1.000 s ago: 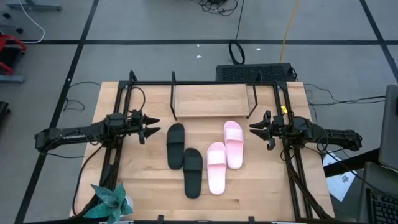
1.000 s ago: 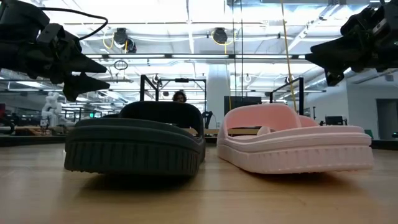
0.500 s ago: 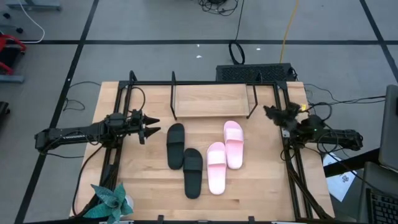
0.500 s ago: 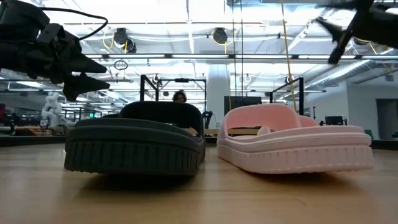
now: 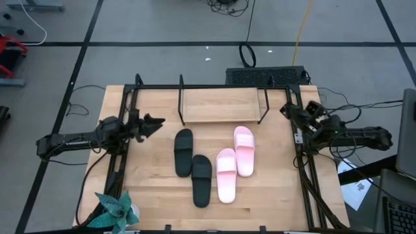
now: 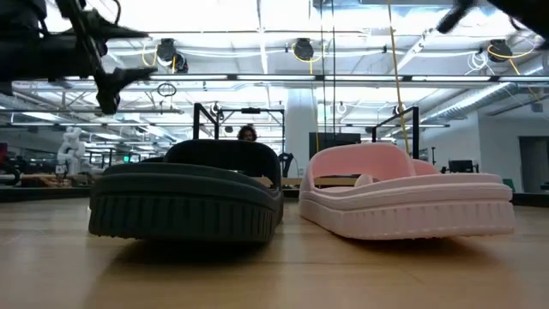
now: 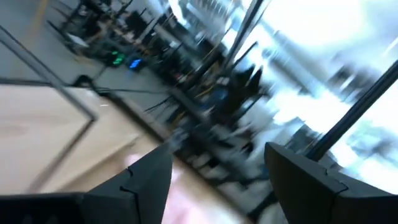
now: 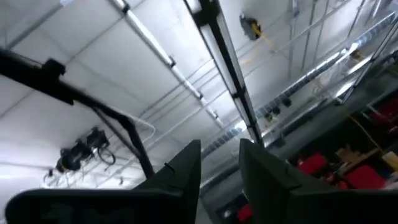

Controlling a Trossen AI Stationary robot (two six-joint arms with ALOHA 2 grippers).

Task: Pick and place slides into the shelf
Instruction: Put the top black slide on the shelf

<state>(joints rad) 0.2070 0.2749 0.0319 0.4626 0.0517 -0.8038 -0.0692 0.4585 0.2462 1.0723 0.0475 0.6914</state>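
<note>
The left gripper (image 5: 155,121) hangs with fingers (image 7: 146,180) spread and empty, left of the shelf (image 5: 221,106). The right gripper (image 5: 290,112), fingers (image 8: 186,168) narrowly parted and empty, sits at the shelf's right end, tilted up. All four slides (image 5: 211,166) lie in front of the shelf. The likely risk is the right arm clipping the shelf's upright (image 5: 266,107) as it swings down.

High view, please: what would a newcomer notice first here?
Four slides lie mid-table: a black pair on the left and a pink pair on the right. Behind them stands the bare wooden shelf. The left tool and right tool hang at the table's sides, holding nothing.
</note>
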